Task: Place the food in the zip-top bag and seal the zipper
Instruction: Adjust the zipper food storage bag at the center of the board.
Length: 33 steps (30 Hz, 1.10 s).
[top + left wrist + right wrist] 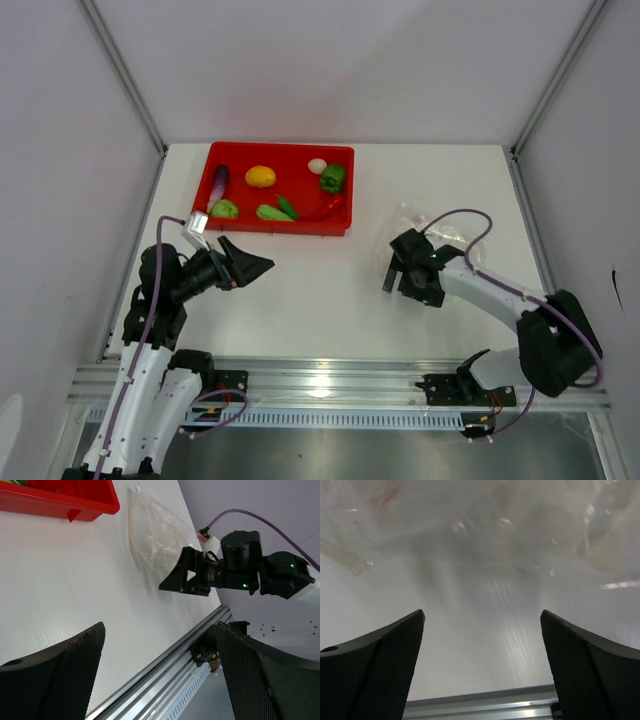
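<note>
Food (224, 209) lies wholly in the red tray (280, 149): purple eggplant (219, 181) at the tray's left end, yellow lemon (260, 176) beside it, white ball (317, 165) and green bell pepper (333, 178) toward its right end, red chili (330, 207) and the green vegetables (272, 212) along its near wall. Nothing is bagged, so the task looks barely begun.

The zip-top bag (447, 226) lies crumpled on the table (320, 300) to the right of the tray, apart from it. Its zipper is too faint to pick out (so I cannot say whether the mouth is sealed).

The right pincer (412, 272) hangs low at the bag's near edge, jaws spread wide and empty. It is probably lined up to pin or lift the plastic so the mouth can be opened. The left pincer (255, 263) hovers on the near side of the tray's left half, likewise wide open and holding nothing. It is well placed to fetch a piece once the bag is held.
</note>
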Tool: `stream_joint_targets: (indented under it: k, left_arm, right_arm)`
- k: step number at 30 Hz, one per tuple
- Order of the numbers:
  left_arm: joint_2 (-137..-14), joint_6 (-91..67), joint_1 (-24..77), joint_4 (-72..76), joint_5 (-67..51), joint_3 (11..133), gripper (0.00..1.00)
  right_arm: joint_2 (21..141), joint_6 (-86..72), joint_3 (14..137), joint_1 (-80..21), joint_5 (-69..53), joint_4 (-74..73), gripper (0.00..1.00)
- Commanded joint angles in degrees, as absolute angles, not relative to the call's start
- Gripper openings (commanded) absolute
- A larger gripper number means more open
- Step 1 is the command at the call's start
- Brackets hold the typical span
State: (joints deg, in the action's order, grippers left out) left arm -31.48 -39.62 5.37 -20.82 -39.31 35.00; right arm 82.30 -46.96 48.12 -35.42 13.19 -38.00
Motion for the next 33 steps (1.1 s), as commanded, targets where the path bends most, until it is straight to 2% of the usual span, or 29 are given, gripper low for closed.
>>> stream_joint_targets:
  k: [1,6,8,11,13,18,20,24,28,33]
  left_arm:
    - [-32.2,-40.7,4.9,-19.1,-40.6,34.7,0.92]
    - [-34.0,-42.0,5.0,-16.5,-41.5,33.8,0.91]
    - [-34.2,-41.8,5.0,-16.5,-41.4,33.9,0.9]
    - [-34.0,-41.5,5.0,-16.9,-41.0,34.1,0.88]
    - [-33.9,-41.4,5.0,-17.0,-41.0,34.1,0.88]
    - [-34.0,-40.7,5.1,-18.2,-40.8,34.5,0.88]
    - [-33.3,-40.7,5.1,-18.8,-40.4,35.0,0.88]
    - [-32.1,-40.7,5.1,-19.5,-40.0,35.1,0.88]
    - [-32.4,-40.0,5.1,-20.2,-39.4,35.1,0.88]
    - [-33.4,-39.9,5.2,-20.1,-39.9,35.2,0.88]
  right_arm:
    - [72.6,-47.5,46.1,-31.1,19.6,-45.5,0.99]
    - [66.5,-40.7,46.0,-19.4,17.4,-47.2,0.99]
    - [65.7,-38.8,48.2,-20.4,14.1,-44.7,0.99]
    - [67.7,-38.2,56.0,-26.6,17.3,-45.2,0.99]
    - [72.8,-37.9,61.3,-30.9,23.1,-47.5,0.99]
    - [87.0,-33.6,80.9,-34.9,27.8,-54.7,0.99]
    - [92.7,-33.1,84.3,-36.2,34.5,-56.2,0.99]
    - [102.4,-34.6,94.4,-36.1,37.6,-62.6,0.99]
    - [110.6,-35.7,101.6,-37.0,39.2,-66.5,0.99]
    - [115.0,-35.5,102.8,-37.6,39.7,-66.7,0.99]
